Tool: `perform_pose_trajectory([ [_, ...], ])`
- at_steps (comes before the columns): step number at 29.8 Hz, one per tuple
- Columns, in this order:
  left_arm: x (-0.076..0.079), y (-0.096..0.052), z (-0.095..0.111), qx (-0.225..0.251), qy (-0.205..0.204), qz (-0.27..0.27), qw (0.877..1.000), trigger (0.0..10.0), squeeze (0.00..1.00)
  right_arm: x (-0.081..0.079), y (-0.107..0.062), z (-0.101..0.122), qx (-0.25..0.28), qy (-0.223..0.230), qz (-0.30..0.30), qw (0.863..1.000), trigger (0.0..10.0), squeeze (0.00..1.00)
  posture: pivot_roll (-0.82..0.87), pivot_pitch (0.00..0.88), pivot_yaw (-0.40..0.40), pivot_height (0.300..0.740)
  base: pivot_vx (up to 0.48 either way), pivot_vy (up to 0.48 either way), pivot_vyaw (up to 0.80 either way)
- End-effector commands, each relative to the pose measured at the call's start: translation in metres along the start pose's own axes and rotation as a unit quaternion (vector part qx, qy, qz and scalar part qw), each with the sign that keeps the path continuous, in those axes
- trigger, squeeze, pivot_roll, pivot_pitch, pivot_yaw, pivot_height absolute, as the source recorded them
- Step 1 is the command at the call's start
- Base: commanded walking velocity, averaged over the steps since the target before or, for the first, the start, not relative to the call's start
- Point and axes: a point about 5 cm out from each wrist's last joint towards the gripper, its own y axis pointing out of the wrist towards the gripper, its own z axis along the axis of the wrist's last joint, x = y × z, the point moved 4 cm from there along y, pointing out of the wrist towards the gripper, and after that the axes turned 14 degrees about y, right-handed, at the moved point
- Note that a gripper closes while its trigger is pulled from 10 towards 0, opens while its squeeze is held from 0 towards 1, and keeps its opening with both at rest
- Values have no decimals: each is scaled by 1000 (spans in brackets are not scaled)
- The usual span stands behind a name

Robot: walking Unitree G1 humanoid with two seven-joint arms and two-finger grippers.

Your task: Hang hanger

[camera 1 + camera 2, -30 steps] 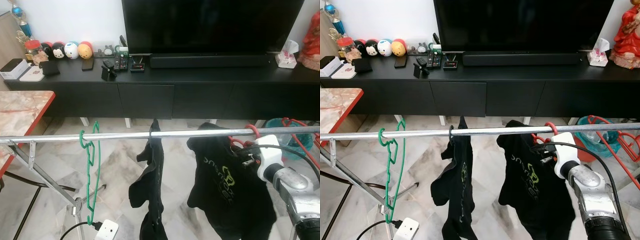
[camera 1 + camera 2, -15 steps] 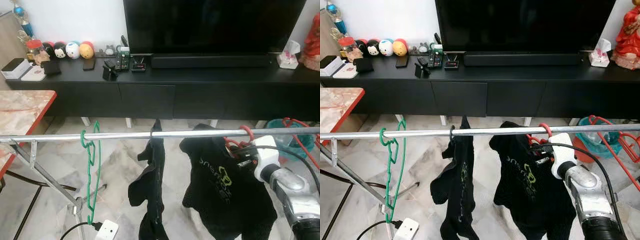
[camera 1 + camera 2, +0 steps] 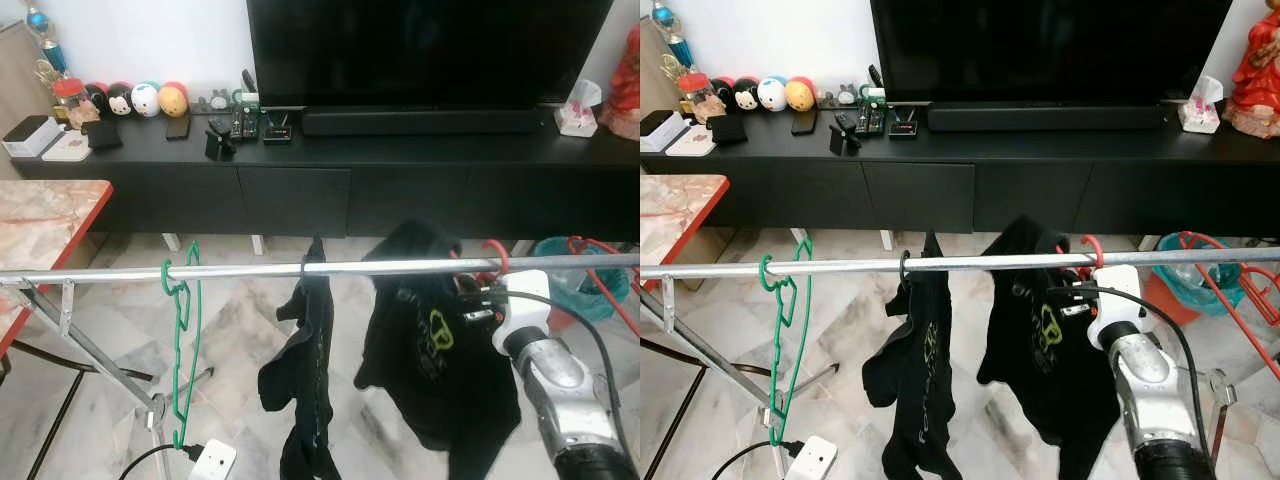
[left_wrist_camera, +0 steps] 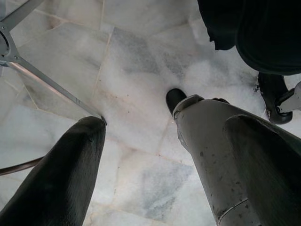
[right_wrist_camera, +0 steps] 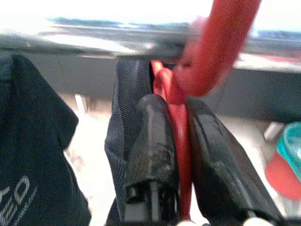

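Note:
A red hanger (image 5: 176,122) carrying a black T-shirt (image 3: 430,350) is pinched in my right gripper (image 3: 472,300), which is shut on its neck just below the silver drying rail (image 3: 240,270). Its red hook (image 3: 494,254) curves over the rail right of centre. The shirt's collar bunches up against the rail. In the right wrist view both black fingers (image 5: 153,136) squeeze the red neck, with the hook (image 5: 221,42) blurred above. My left gripper (image 4: 164,179) hangs open over the marble floor beside my leg.
A bare green hanger (image 3: 183,340) and a black garment (image 3: 305,380) hang on the rail to the left. Red hangers (image 3: 600,270) and a teal basket (image 3: 565,262) sit far right. A power strip (image 3: 213,460) lies below. A black TV console (image 3: 300,190) stands behind.
The right gripper has shifted left and up along the rail with the hanger. The black shirt has swung left and bunched higher, its collar now at rail height.

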Motion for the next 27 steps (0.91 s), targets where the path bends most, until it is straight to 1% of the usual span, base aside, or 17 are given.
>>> perform_pose_trajectory([
  [1,0,-1,-6,-13,11,-6,1000,10000,0,-7,-3,17,53,-10,5,999,3255,0,-40,16,50,740,0,0,0],
  [2,0,-1,-6,-13,12,-6,1000,10000,0,-13,-8,14,63,-2,8,998,10000,0,-41,18,51,740,0,0,0],
  [3,0,-1,-6,-13,13,-6,1000,10000,0,-15,-12,11,67,6,5,998,10000,0,-44,19,51,740,0,0,0],
  [5,0,-1,-6,-13,13,-6,1000,10000,0,-16,-13,9,69,8,3,998,10000,0,-46,19,51,740,0,0,0],
  [6,0,-1,-6,-13,14,-7,1000,10000,0,-19,-20,1,66,6,1,998,10000,0,-48,21,51,740,0,0,0],
  [7,0,-1,-6,-13,14,-7,1000,10000,0,-20,-22,-3,63,8,0,998,10000,0,-52,22,52,740,0,0,0],
  [8,0,-1,-6,-13,14,-7,1000,10000,0,-20,-25,-9,56,13,-5,998,10000,0,-54,21,51,740,0,0,0],
  [9,0,-1,-6,-13,15,-8,1000,10000,0,-20,-32,-24,39,4,-15,999,10000,0,-54,21,51,740,0,0,0],
  [10,0,-1,-6,-13,16,-8,1000,10000,0,-20,-35,-30,33,2,-17,999,10000,0,-54,21,51,740,0,0,0],
  [11,0,-1,-6,-13,15,-8,1000,10000,0,-16,-40,-38,26,5,-34,999,10000,0,-54,22,53,740,0,0,0],
  [14,0,-1,-6,-13,18,-8,1000,10000,0,-13,-47,-45,29,23,-52,998,10000,0,-52,21,54,740,0,0,0],
  [18,-1,-1,-5,-13,17,-5,1000,10000,0,-15,-50,-58,13,28,-53,998,10000,0,-57,20,50,740,0,0,0],
  [19,-1,-1,-5,-13,17,-4,1000,10000,0,-14,-51,-66,2,18,-57,998,10000,0,-55,18,50,740,0,0,0],
  [20,-1,-1,-5,-13,17,-4,1000,10000,0,-14,-51,-66,2,18,-57,998,10000,0,-55,18,50,740,0,0,0],
  [21,-1,-1,-5,-13,17,-4,1000,10000,0,-11,-52,-72,-8,15,-64,998,10000,0,-53,18,50,740,0,0,0],
  [24,-1,-1,-5,-12,16,-1,1000,10000,0,-7,-53,-82,-24,22,-78,996,10000,0,-49,17,49,740,0,0,0],
  [27,-2,-1,-6,-14,11,1,1000,10000,0,-12,-51,-94,-45,32,-73,996,10000,0,-54,14,55,740,0,0,0],
])
